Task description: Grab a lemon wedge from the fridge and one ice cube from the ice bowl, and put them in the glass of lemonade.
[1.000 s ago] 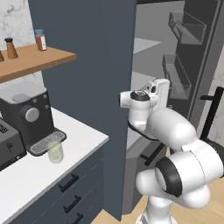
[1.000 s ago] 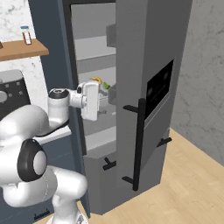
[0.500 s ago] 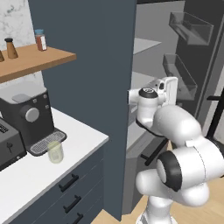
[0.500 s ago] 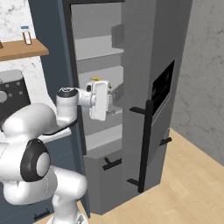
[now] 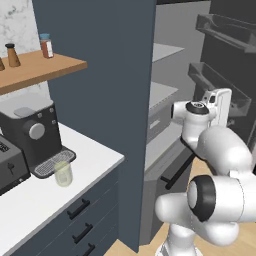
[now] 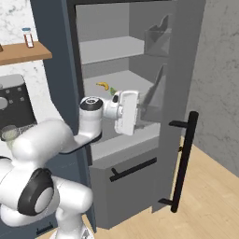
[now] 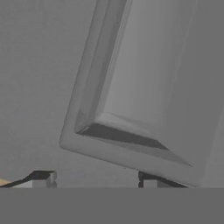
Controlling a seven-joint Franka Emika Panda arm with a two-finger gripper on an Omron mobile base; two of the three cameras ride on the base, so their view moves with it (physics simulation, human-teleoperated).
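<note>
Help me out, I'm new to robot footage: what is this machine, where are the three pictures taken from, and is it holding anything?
It is a white robot arm on a driving base in a rendered kitchen. Two pictures come from cameras on the base, behind the arm on its left and right. The third looks along the hand: the gripper shows as two dark tips wide apart with nothing between them, facing a grey shelf on the fridge door. The fridge is open; on an inner shelf lie a yellow curved piece and the small green lemon wedge, just behind the hand. On the white counter the glass of lemonade stands beside a black coffee machine.
</note>
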